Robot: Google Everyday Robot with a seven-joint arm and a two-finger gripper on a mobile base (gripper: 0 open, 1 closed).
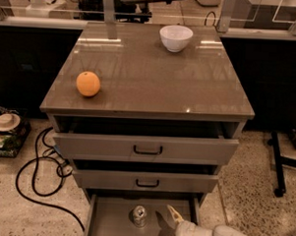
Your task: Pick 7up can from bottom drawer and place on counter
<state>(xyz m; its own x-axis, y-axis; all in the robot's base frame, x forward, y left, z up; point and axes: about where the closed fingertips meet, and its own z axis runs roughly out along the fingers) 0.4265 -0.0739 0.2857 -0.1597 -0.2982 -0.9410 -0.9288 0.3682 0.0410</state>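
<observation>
The 7up can (139, 215) stands upright on the grey floor of the open bottom drawer (109, 222), its silver top facing up. My gripper (168, 228) reaches in from the bottom right, low over the drawer and just right of the can, not touching it. Its pale fingers (173, 213) are spread apart with nothing between them. The glossy brown-grey counter (154, 76) tops the cabinet above.
An orange (88, 83) sits at the counter's left and a white bowl (176, 37) at its back. The two upper drawers (146, 148) are partly pulled out above the bottom one. A black cable (37, 169) loops on the floor at left; a stand base (279, 165) is at right.
</observation>
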